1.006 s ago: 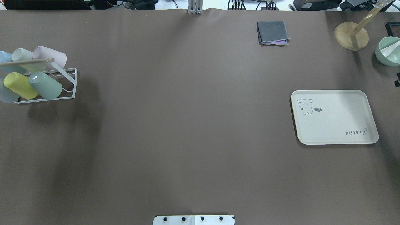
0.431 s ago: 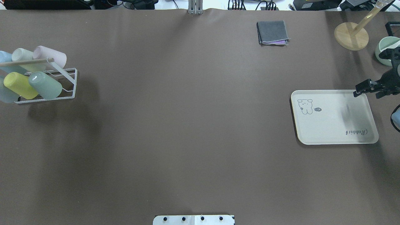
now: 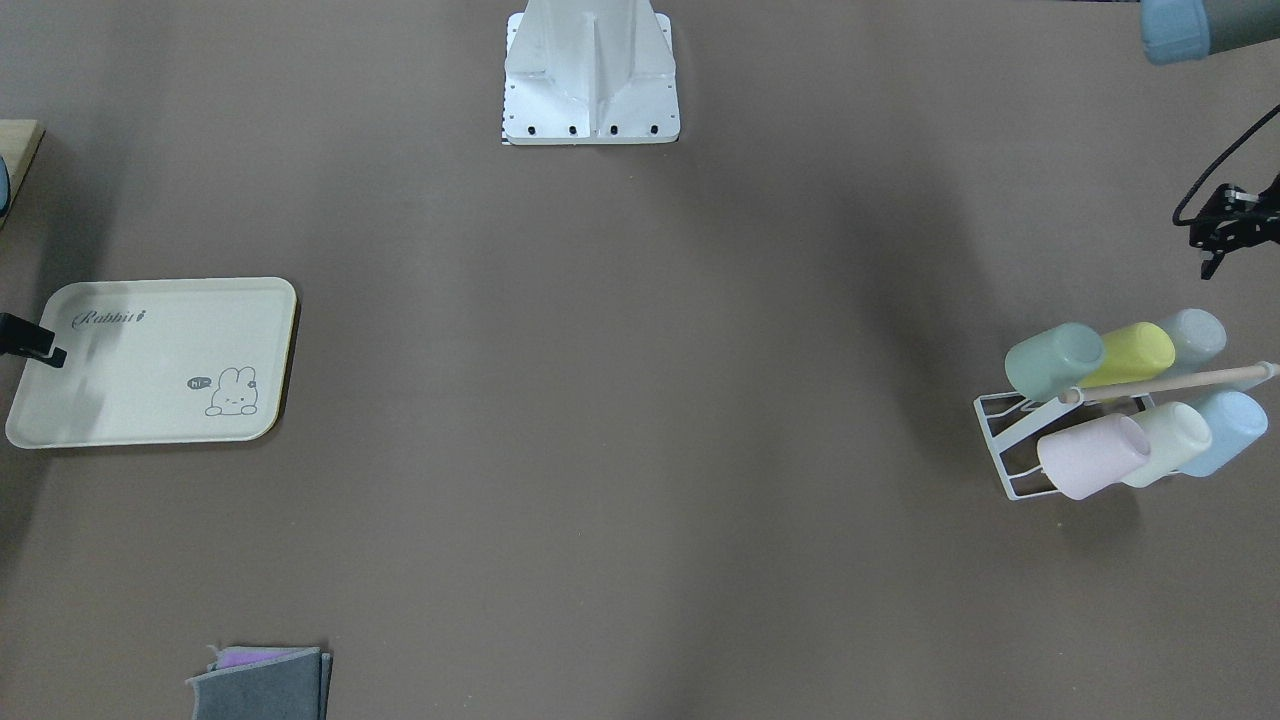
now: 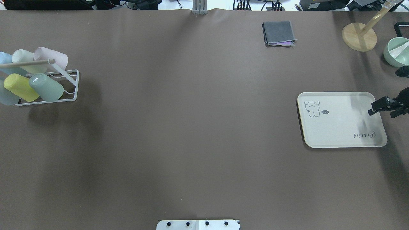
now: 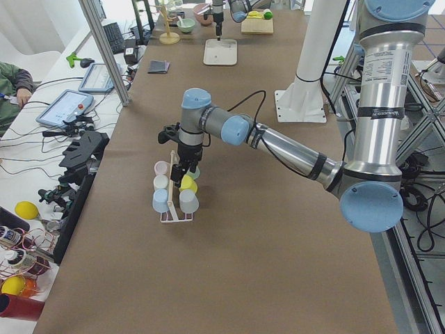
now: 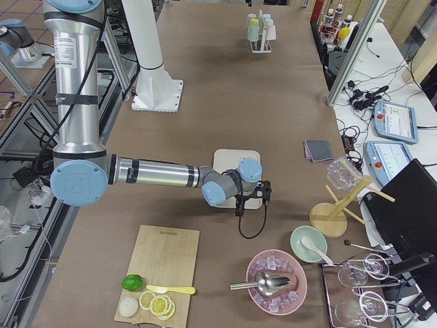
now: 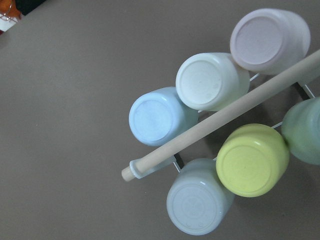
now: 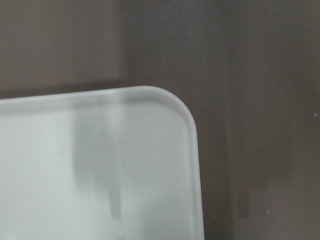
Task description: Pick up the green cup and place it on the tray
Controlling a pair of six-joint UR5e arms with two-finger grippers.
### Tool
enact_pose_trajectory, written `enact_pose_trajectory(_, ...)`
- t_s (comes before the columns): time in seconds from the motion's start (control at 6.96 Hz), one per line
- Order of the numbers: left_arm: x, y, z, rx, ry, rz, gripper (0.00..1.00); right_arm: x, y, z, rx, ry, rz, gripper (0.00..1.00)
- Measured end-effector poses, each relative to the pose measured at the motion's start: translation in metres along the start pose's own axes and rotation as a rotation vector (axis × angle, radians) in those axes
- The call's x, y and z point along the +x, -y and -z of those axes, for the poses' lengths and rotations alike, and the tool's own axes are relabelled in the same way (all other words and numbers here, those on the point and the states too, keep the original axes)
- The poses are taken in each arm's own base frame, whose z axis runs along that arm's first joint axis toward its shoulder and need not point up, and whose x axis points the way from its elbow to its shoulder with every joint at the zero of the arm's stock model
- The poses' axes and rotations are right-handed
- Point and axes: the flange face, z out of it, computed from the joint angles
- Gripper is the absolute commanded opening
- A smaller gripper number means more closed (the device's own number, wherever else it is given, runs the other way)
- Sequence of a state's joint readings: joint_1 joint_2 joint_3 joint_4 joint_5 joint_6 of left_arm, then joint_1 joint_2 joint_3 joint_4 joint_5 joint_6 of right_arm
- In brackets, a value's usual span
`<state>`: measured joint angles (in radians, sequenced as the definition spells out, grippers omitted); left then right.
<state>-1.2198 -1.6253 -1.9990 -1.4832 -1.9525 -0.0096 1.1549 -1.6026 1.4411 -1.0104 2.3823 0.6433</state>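
Note:
The green cup (image 4: 46,87) lies tilted on the near row of a white wire rack (image 4: 72,86) at the table's left end, beside a yellow cup (image 4: 18,87); it also shows as the green cup (image 3: 1055,358) and at the wrist view's right edge as the green cup (image 7: 303,131). My left gripper (image 5: 182,165) hangs just above the rack; it is open. The cream tray (image 4: 342,119) with the rabbit drawing lies empty at the right. My right gripper (image 4: 379,106) hovers over the tray's right edge; its fingers are not clear.
Pink (image 4: 51,57), cream (image 4: 23,57) and pale blue cups fill the rack under a wooden rod (image 7: 225,117). A folded grey cloth (image 4: 278,33), a wooden stand (image 4: 359,36) and a mint bowl (image 4: 396,52) sit at the far right. A cutting board (image 6: 164,266) lies beyond the tray.
My right arm came into the overhead view from the right edge, first at the tray's far right corner, then nearer along its right edge. The cups and tray have not moved.

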Motion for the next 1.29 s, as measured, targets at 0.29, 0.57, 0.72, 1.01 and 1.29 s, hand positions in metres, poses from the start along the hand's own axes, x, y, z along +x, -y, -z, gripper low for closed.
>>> enact_pose_trajectory(0.29,0.051,0.027,0.004,-0.077,0.127,-0.187,0.98,0.012,-0.014,-0.001,-0.019,0.006,-0.012,0.80)
enact_pose_trajectory(0.57,0.098,0.057,0.009,-0.157,0.253,-0.385,0.98,0.016,-0.014,-0.004,-0.025,0.003,-0.019,0.79)
enact_pose_trajectory(0.72,0.116,0.064,0.007,-0.183,0.319,-0.476,0.98,0.018,-0.013,-0.006,-0.028,-0.001,-0.025,0.68)
enact_pose_trajectory(1.01,0.139,0.069,0.001,-0.203,0.464,-0.589,0.98,0.021,-0.007,-0.012,-0.036,-0.005,-0.034,0.38)
enact_pose_trajectory(1.29,0.164,0.068,-0.011,-0.240,0.582,-0.768,0.98,0.019,-0.003,-0.014,-0.039,-0.005,-0.036,0.05)
